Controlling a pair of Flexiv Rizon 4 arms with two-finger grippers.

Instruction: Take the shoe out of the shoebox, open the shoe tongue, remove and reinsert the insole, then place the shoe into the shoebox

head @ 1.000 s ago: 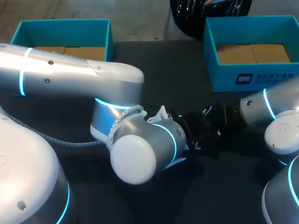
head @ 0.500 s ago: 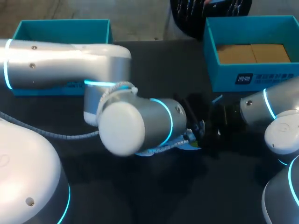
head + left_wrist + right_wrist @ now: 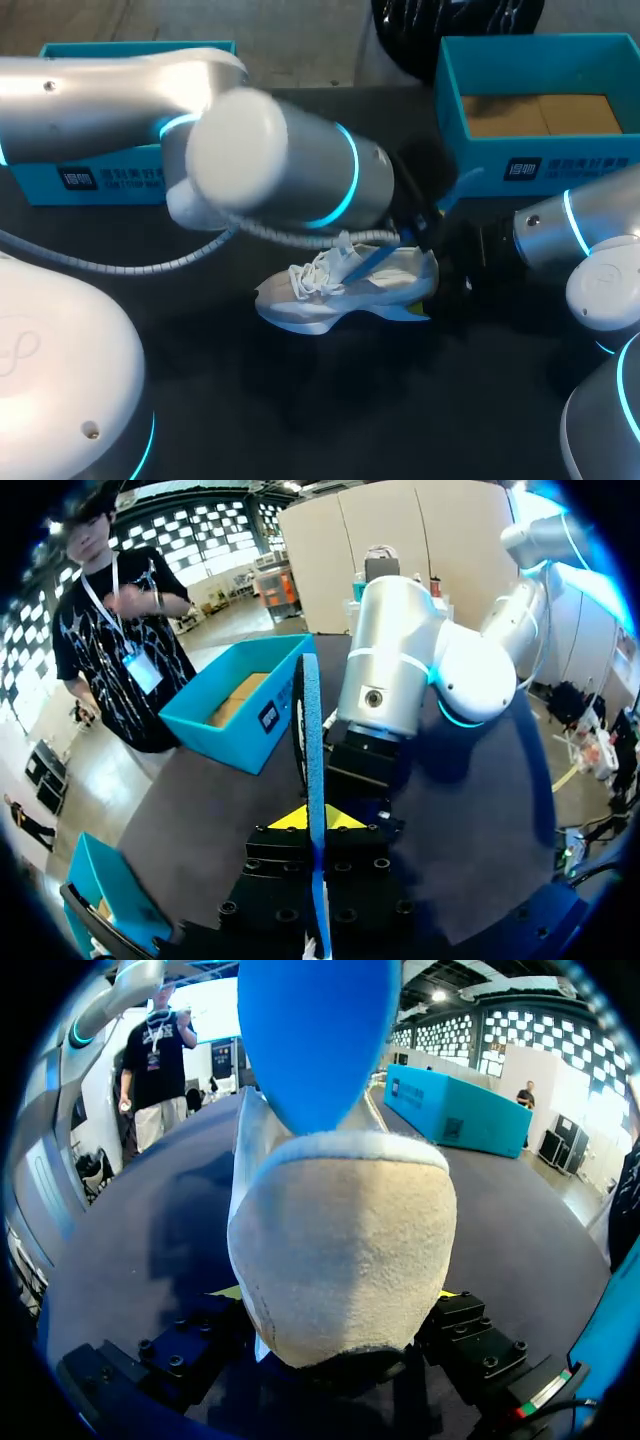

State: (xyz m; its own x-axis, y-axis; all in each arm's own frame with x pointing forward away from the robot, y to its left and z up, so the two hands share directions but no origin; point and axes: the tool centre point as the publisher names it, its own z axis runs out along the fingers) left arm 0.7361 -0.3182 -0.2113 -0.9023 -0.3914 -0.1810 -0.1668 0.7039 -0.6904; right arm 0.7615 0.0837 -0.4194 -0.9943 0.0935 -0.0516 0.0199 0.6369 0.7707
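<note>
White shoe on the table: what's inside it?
A blue insole pokes up out of the white shoe at its opening, pinched by the left gripper. How far it reaches inside is hidden by the shoe's sides.

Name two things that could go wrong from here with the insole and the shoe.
1. The left gripper pinches the insole only by its thin edge, so it may slip free.
2. The right gripper holds the shoe just at the heel, so a pull on the insole could tip or drag it.
</note>
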